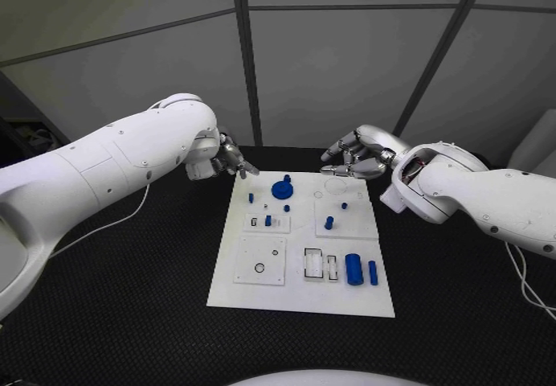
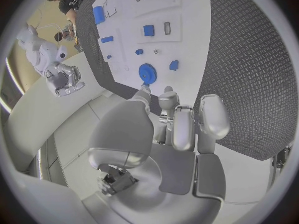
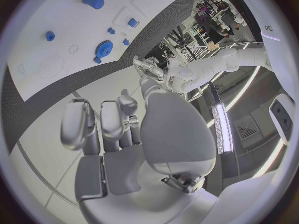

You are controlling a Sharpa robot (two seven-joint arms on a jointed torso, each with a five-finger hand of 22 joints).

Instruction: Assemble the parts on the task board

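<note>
The black table (image 1: 139,289) carries the white task board (image 1: 304,273) at its middle. Both hands hover past the board's far edge — the left hand (image 1: 220,159) off its far left corner, the right hand (image 1: 361,154) off its far right — each with fingers loosely curled, holding nothing. On the board, the blue gear (image 1: 283,190) sits near the far edge, a blue cylinder (image 1: 353,268) near the right — smaller blue parts (image 1: 329,223) stand between.

Both arms (image 1: 110,161) wear smooth white rounded shells dotted with small dark screws. A thin white cable (image 1: 116,219) trails beneath the left one. Each silver hand (image 1: 359,157) has jointed metallic fingers (image 2: 214,115) with pale glossy pads.
</note>
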